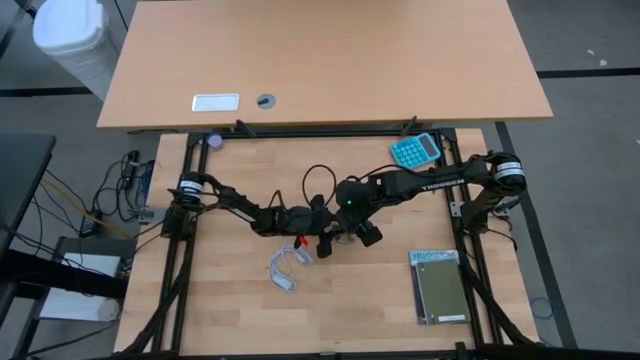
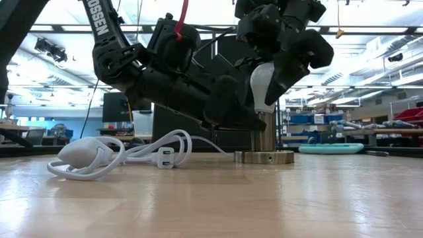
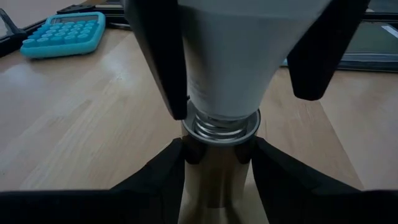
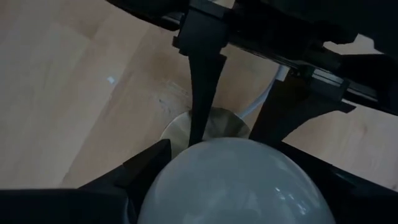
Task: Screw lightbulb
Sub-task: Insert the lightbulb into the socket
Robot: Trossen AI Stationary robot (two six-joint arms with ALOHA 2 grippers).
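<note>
Lightbulb is sitting upright in the socket mid-worktop. Right end effector is gripping its glass; left end effector is clamping the socket stem. Light, slippery, fragile: best holding the widest glass gently.

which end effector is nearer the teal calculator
Right. The right end effector grips the lightbulb mid-table, on the calculator side; the left end effector clamps the socket post from the far side.
</note>
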